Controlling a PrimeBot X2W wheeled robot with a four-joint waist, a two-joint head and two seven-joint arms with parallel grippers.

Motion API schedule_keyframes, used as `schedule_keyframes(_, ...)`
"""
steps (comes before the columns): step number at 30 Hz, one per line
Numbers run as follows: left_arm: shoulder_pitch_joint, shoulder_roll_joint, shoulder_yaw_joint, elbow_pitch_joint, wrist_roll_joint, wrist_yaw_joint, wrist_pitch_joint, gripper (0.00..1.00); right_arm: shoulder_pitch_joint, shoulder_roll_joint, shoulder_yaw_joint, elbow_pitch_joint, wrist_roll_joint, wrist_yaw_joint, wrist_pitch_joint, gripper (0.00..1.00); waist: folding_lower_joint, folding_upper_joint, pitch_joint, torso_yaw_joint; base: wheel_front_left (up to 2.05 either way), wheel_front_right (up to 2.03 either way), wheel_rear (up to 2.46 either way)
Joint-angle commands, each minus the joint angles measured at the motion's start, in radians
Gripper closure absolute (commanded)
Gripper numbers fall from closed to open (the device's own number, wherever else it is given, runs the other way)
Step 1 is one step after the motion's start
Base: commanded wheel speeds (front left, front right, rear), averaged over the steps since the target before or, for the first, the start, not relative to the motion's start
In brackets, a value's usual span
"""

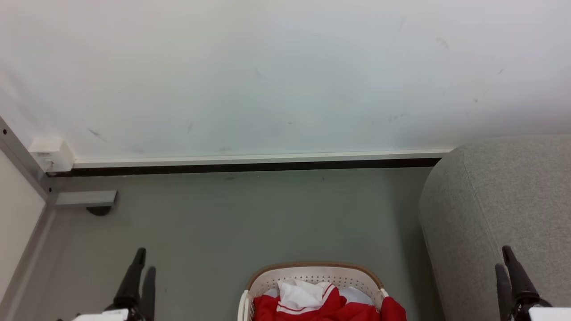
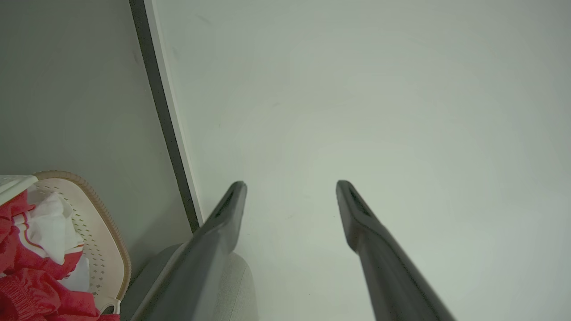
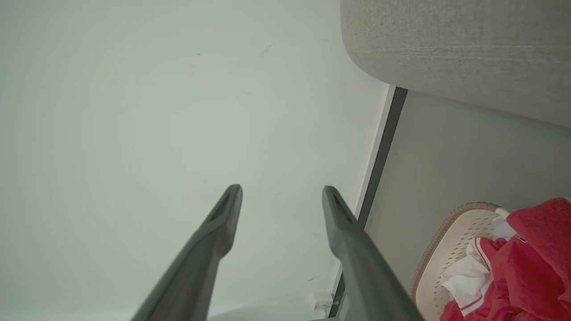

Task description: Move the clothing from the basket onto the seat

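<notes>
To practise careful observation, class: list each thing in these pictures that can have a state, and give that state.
clothing, bunched in the basket, untouched.
basket, upright on the floor, holding clothing.
seat, no clothing on the part in view.
left hand, open, holding nothing.
right hand, open, holding nothing.

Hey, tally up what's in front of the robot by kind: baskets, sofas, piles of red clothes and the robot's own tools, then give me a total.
Basket: 1
Sofa: 1
Pile of red clothes: 1, in the basket; garment count unclear
Tools: 2, left tool and right tool, both open
Total: 5
</notes>
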Motion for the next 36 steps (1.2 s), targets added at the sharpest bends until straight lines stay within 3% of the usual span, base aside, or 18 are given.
schedule_keyframes(1,0.000,0.000,-0.001,-0.002,0.000,0.000,-0.003,0.00,0.000,0.000,0.003,-0.003,0.000,0.000,-0.002,0.00,0.0000,0.0000,0.000,0.000,0.00,0.00,0.00)
schedule_keyframes(18,0.001,0.004,-0.014,-0.067,0.069,0.000,-0.086,0.00,-0.018,-0.005,0.092,-0.058,-0.026,0.002,-0.086,0.00,0.0000,0.0000,0.005,0.000,0.00,0.00,0.00)
schedule_keyframes(36,0.017,0.008,-0.016,-0.145,0.413,0.000,-0.155,0.00,-0.031,-0.008,0.148,-0.110,-0.296,0.003,-0.155,0.00,0.0000,0.0000,0.007,-0.001,0.00,0.00,0.00)
